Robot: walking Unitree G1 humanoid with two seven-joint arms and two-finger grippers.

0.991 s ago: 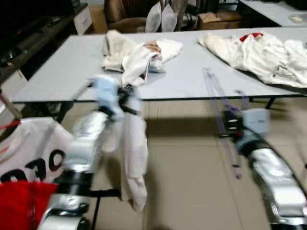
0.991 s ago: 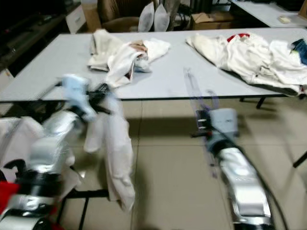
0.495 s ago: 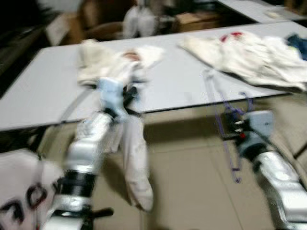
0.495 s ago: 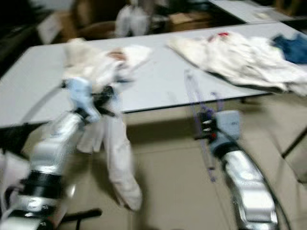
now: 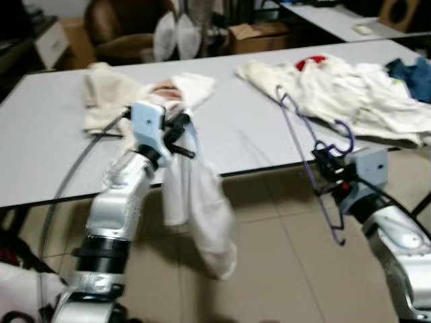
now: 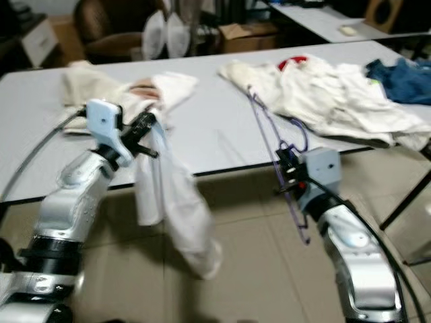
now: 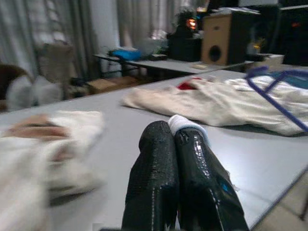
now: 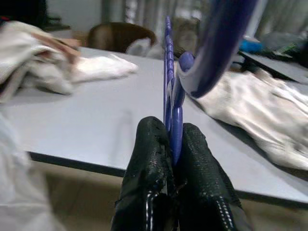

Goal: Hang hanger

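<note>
Item: right gripper (image 6: 288, 173), centre right of the frame. Fingers clamped together on the purple hanger (image 6: 269, 138); in the right wrist view the black fingers (image 8: 149, 159) pinch the wire near its hook. The hanger stands roughly upright, its long edge leaning up and back over the near edge of the grey surface (image 5: 60, 161), its lower end hanging over the tiled floor (image 5: 283, 269).

Item: left gripper (image 5: 176, 131), centre left of the frame. Fingers pressed together on a white garment (image 5: 199, 202), which hangs below them past the surface edge toward the floor; a bit of white cloth shows between the fingertips (image 7: 190, 144) in the left wrist view.

Item: pile of white clothes (image 5: 350, 94), upper right, and a smaller cream bundle (image 5: 121, 101), upper left, both lying on the surface.

Change noted: against half a second ago our view has swung, so the whole scene sits differently. Both arms have kept their loads. The hanger reads sharper, and the garment has swung out toward the centre and blurs at its hem.

Bearing on the task: we judge hanger and garment are both secured but well apart; the garment is not yet on the hanger, and no rail is evident to hang it from.
</note>
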